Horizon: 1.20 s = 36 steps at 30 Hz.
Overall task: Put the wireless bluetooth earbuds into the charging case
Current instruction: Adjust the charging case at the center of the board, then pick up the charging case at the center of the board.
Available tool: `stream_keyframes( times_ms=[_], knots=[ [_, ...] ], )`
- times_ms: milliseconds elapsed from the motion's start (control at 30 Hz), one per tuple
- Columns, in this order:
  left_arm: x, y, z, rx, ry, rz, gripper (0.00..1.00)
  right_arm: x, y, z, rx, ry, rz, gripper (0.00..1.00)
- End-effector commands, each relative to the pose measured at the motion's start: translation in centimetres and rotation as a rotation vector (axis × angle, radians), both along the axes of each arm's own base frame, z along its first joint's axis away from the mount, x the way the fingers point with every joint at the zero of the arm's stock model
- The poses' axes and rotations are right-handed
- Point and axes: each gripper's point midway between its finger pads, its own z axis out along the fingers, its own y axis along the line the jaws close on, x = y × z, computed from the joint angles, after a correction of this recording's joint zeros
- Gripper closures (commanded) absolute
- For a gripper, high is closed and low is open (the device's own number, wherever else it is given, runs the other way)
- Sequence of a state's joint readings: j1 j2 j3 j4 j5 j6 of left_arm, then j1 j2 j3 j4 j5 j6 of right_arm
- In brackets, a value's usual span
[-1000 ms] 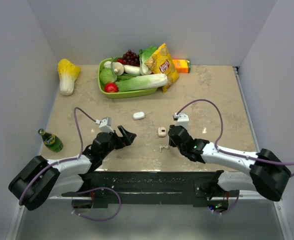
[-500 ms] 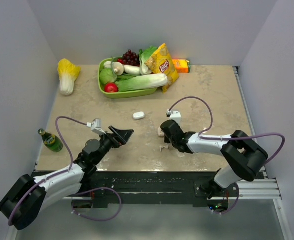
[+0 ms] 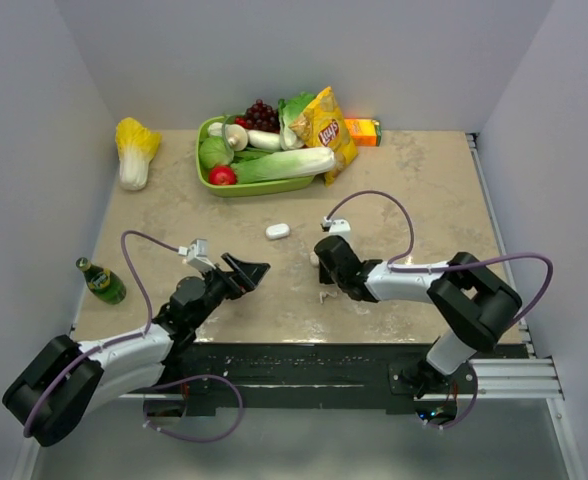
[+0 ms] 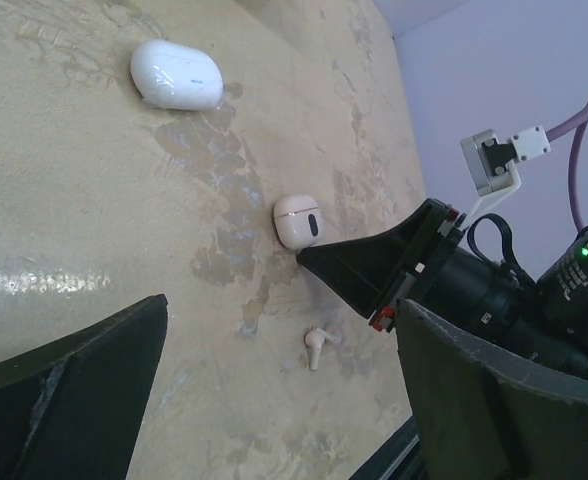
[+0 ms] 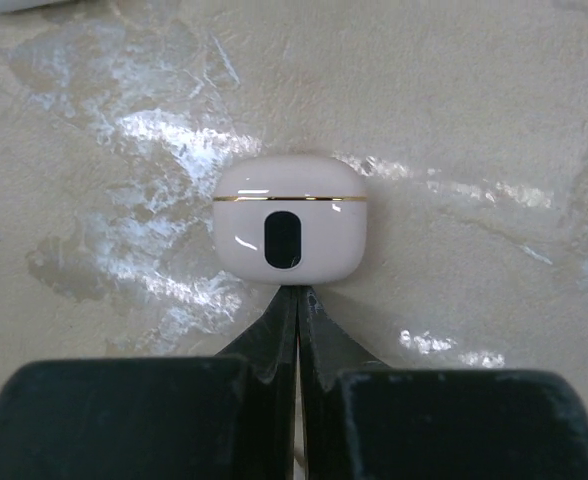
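Two earbuds lay loose together on the table (image 3: 414,190) just beside the charging case (image 5: 289,220), on its near side toward the robot. The charging case lay near the middle of the table with its gold seam closed, so nothing could go in yet. A white pebble-shaped box (image 4: 177,75) lay apart from both, farther back and to the left.

The step looked like a nudge at the case, or a first try at its lid, by the right claw (image 5: 296,295). To do that well, the push should have run through the middle of the case, because an off-centre poke would probably spin so small and smooth a thing on the glossy top. A light touch was wanted, and care not to sweep the loose earbuds away. Lifting the lid would likely have needed a second hold to steady the case.

The right claw was fully closed and held nothing, its tips pressed together and seemingly touching the case's near edge, right below its dark oval. The left claw (image 3: 252,270) was spread wide and empty, hanging above the table to the left with its mouth facing the case and earbuds.
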<state>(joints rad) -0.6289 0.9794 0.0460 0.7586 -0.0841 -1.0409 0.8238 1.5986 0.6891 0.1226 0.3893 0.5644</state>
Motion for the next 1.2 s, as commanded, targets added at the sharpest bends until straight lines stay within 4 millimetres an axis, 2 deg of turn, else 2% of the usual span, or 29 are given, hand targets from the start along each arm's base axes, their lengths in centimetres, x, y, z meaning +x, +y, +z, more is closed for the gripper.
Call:
stream_keyframes(
  times_ms=[0, 267, 333, 367, 400, 467, 500, 567, 600, 633, 667, 700, 733, 767, 800, 867, 1000, 1033, 1067, 1100, 1133, 1167],
  knots=[
    [-2.3, 1.3, -3.7, 0.023, 0.054, -0.013, 0.00, 1.4, 2.2, 1.1, 0.040, -0.025, 0.034, 0.99],
    [-2.1, 1.2, -4.0, 0.063, 0.057, -0.024, 0.00, 2.2, 3.5, 0.9, 0.040, -0.018, 0.057, 0.99],
    [-2.0, 1.1, -3.9, 0.075, 0.053, -0.030, 0.00, 2.2, 3.4, 1.8, 0.051, -0.032, 0.055, 0.98],
    [-2.0, 1.1, -4.2, 0.087, 0.062, -0.033, 0.00, 2.3, 3.1, 2.6, 0.057, -0.049, 0.044, 0.98],
    [-1.6, 0.9, -3.7, 0.101, 0.046, -0.037, 0.00, 2.1, 3.1, 4.8, 0.092, -0.085, 0.048, 0.98],
    [-1.3, 0.5, -4.3, 0.185, 0.045, -0.068, 0.00, 1.5, 2.0, 6.8, 0.120, -0.118, 0.032, 0.94],
    [-0.3, -0.1, -3.1, 0.198, 0.020, -0.075, 0.00, 1.0, 0.9, 9.0, 0.147, -0.162, 0.011, 0.93],
    [0.0, -0.5, -4.7, 0.315, 0.060, -0.116, 0.00, 0.6, -0.2, 11.2, 0.168, -0.205, -0.011, 0.87],
    [1.2, -1.3, -3.4, 0.328, 0.042, -0.117, 0.00, 0.1, -1.3, 11.8, 0.157, -0.217, -0.029, 0.84],
    [1.5, -1.4, -4.3, 0.369, 0.070, -0.120, 0.00, -0.3, -2.0, 14.1, 0.193, -0.260, -0.033, 0.81],
    [1.7, -1.3, -4.7, 0.412, 0.084, -0.122, 0.00, -0.6, -2.5, 15.0, 0.198, -0.278, -0.036, 0.76],
    [2.5, -2.2, -3.6, 0.418, 0.063, -0.127, 0.00, -1.1, -3.3, 15.2, 0.186, -0.279, -0.042, 0.73],
    [2.8, -2.4, -3.9, 0.447, 0.074, -0.129, 0.00, -1.5, -4.1, 16.9, 0.210, -0.317, -0.050, 0.66],
    [3.0, -2.2, -4.2, 0.493, 0.090, -0.120, 0.00, -1.8, -4.4, 17.5, 0.216, -0.330, -0.049, 0.63],
    [3.6, -3.3, -2.9, 0.493, 0.066, -0.122, 0.00, -2.1, -4.9, 17.2, 0.205, -0.328, -0.045, 0.61],
    [4.2, -3.5, -3.0, 0.537, 0.081, -0.094, 0.00, -2.5, -5.7, 18.3, 0.216, -0.365, -0.050, 0.56],
    [5.4, -5.9, -0.4, 0.513, -0.012, -0.109, 0.00, -2.9, -6.4, 17.5, 0.190, -0.364, -0.045, 0.53],
    [5.7, -6.2, -0.5, 0.513, -0.013, -0.107, 0.00, -3.0, -6.4, 17.4, 0.190, -0.360, -0.043, 0.53],
    [6.3, -7.2, 0.8, 0.519, -0.050, -0.133, 0.00, -3.1, -6.2, 17.4, 0.197, -0.356, -0.036, 0.53],
    [6.7, -7.8, 1.2, 0.542, -0.068, -0.161, 0.00, -3.2, -6.1, 17.5, 0.205, -0.354, -0.030, 0.53],
    [6.3, -8.7, -0.3, 0.588, -0.035, -0.239, 0.00, -3.2, -6.0, 17.6, 0.213, -0.357, -0.026, 0.54],
    [7.3, -10.1, 1.3, 0.601, -0.085, -0.276, 0.00, -3.3, -5.9, 17.9, 0.228, -0.364, -0.019, 0.54]
  ],
)
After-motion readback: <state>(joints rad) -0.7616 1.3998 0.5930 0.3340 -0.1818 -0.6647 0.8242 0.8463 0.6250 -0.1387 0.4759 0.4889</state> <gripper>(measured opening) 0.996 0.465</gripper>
